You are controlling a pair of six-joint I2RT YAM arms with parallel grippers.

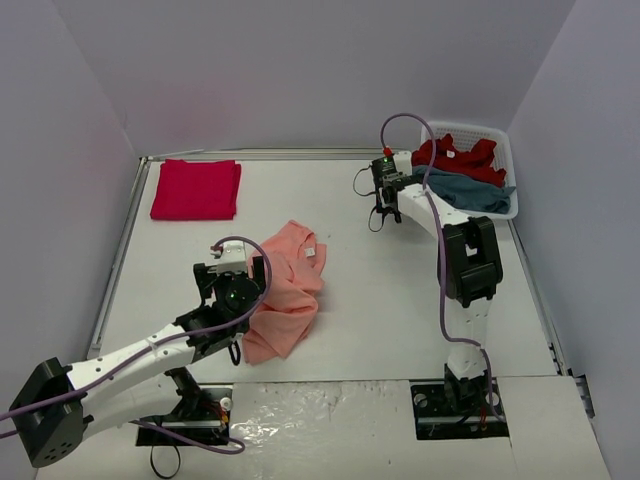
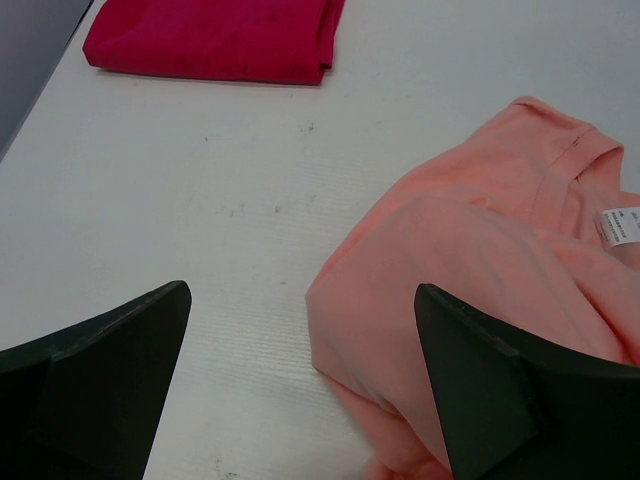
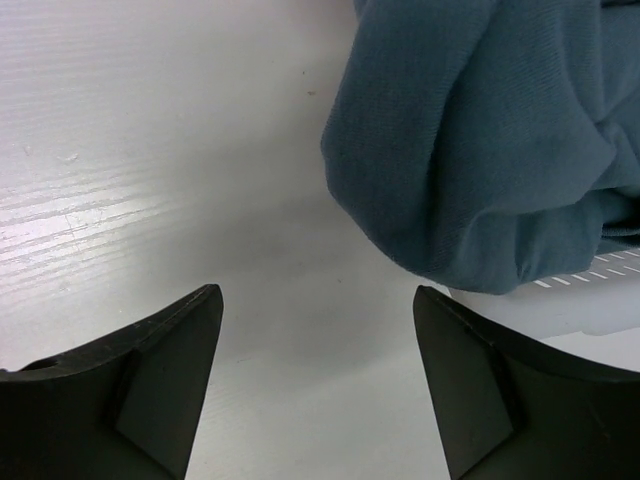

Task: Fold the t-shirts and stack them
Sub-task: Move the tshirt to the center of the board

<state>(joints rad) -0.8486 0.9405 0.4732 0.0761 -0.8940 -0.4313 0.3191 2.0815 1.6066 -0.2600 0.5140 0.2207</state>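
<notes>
A crumpled salmon-orange t-shirt (image 1: 290, 288) lies mid-table; its collar and label show in the left wrist view (image 2: 470, 250). My left gripper (image 1: 247, 268) is open and empty, well above the table at the shirt's left edge (image 2: 300, 292), with its right finger over the cloth. A folded crimson t-shirt (image 1: 195, 188) lies flat at the far left (image 2: 215, 35). A teal-blue t-shirt (image 1: 468, 190) hangs over the basket's near-left rim (image 3: 480, 130), with a red t-shirt (image 1: 455, 155) behind it. My right gripper (image 1: 383, 203) is open and empty above bare table, just left of the teal shirt (image 3: 317, 291).
The white slotted basket (image 1: 511, 160) stands at the far right corner; its wall shows in the right wrist view (image 3: 600, 305). A raised metal rim (image 1: 120, 250) edges the table. Grey walls enclose the workspace. Purple cables loop off both arms.
</notes>
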